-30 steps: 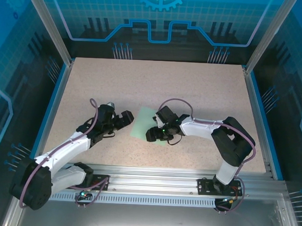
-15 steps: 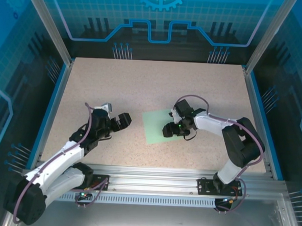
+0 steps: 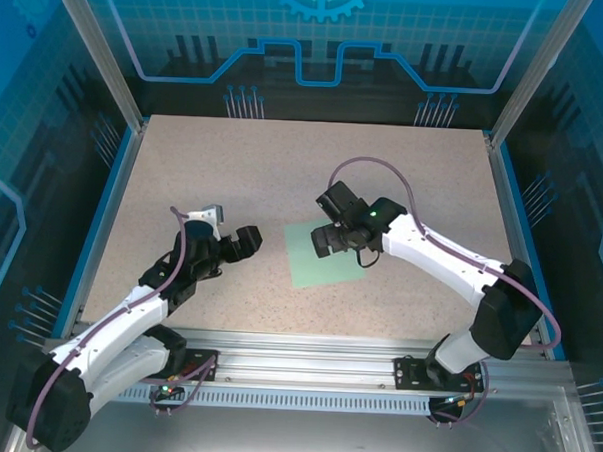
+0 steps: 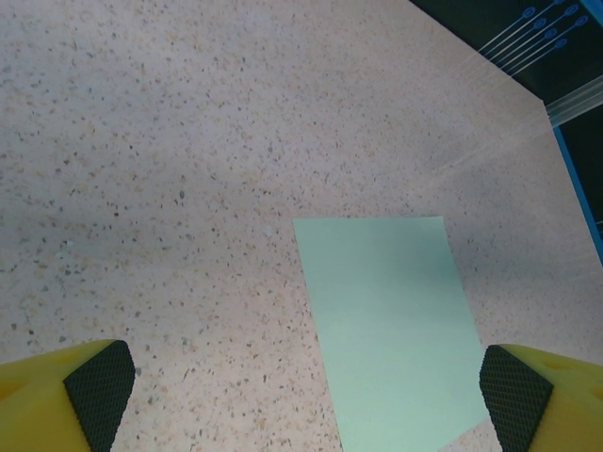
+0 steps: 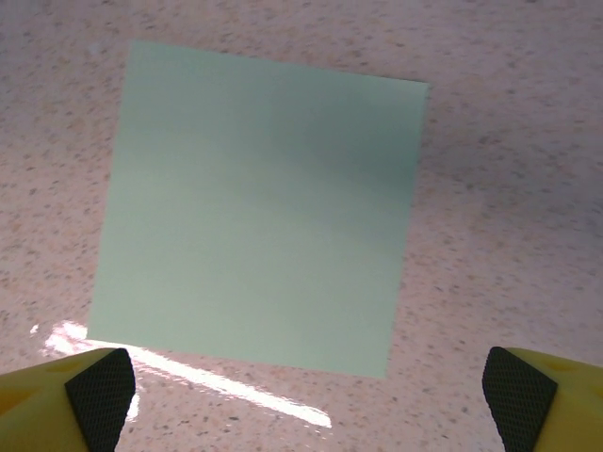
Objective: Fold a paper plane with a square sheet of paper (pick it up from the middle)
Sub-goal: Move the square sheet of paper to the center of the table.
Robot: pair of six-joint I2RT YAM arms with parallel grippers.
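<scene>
Item 1, nearest: left gripper (image 3: 243,239), jaws spread wide and empty, parked near the sheet's left side, apart from it.
Item 2: square sheet of paper (image 3: 325,268), flat and unfolded, mid-table.
Item 3: right gripper (image 3: 326,239), jaws fully apart, holding nothing, hovering over the sheet's far part.
Risk, as I judged it: thin paper lying flush could skid or crumple under a middle pinch.
Item 4: speckled beige table (image 3: 284,165), smooth, some glare.
Item 5: blue-lit panel walls (image 3: 309,46) behind.

The square sheet of paper (image 3: 330,269) lies flat, right gripper (image 3: 326,243) over its far edge.
</scene>
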